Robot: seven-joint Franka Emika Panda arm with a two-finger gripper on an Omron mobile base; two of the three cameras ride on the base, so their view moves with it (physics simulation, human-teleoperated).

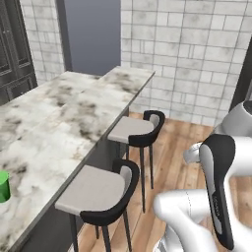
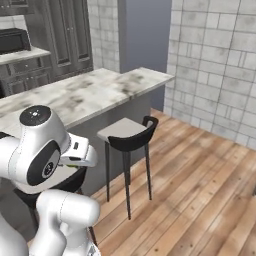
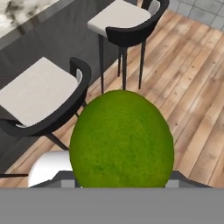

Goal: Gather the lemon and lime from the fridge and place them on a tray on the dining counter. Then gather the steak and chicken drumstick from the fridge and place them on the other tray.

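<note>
The lime (image 3: 121, 139), a bright green ball, sits right in front of the hand camera and covers my fingertips. My gripper (image 2: 80, 159) is shut on it, and a thin green sliver shows under the white hand. The hand hangs over the wooden floor beside the stools, off the edge of the dining counter (image 1: 59, 113), a long white marble-look top (image 2: 90, 92). The lemon, both trays, the steak and the chicken drumstick are out of view. Whether the tall grey panel (image 1: 91, 34) at the far end is the fridge, I cannot tell.
Two black-backed stools (image 1: 106, 189) (image 1: 138, 129) stand along the counter's front, and both appear below the hand (image 3: 37, 94) (image 3: 124, 19). A green cup (image 1: 3, 186) stands on the counter at the left edge. Dark cabinets (image 2: 55, 35) line the back wall. Open wooden floor (image 2: 200, 190) lies to the right.
</note>
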